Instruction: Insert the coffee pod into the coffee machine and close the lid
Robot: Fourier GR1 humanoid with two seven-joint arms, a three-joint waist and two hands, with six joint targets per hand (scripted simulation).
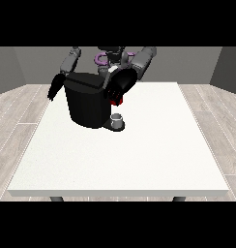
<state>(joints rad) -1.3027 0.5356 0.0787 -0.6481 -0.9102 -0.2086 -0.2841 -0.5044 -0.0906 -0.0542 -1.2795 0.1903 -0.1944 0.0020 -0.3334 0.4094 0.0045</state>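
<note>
The hand at the view's right is seen pressed against the front of the coffee machine, its fingers curled downward; whether anything is held cannot be told. A small red part shows just beneath those fingers. The coffee pod itself cannot be made out. Below, a grey cup stands on the machine's base. The hand at the view's left hangs beside the machine, fingers straight, over the white table.
</note>
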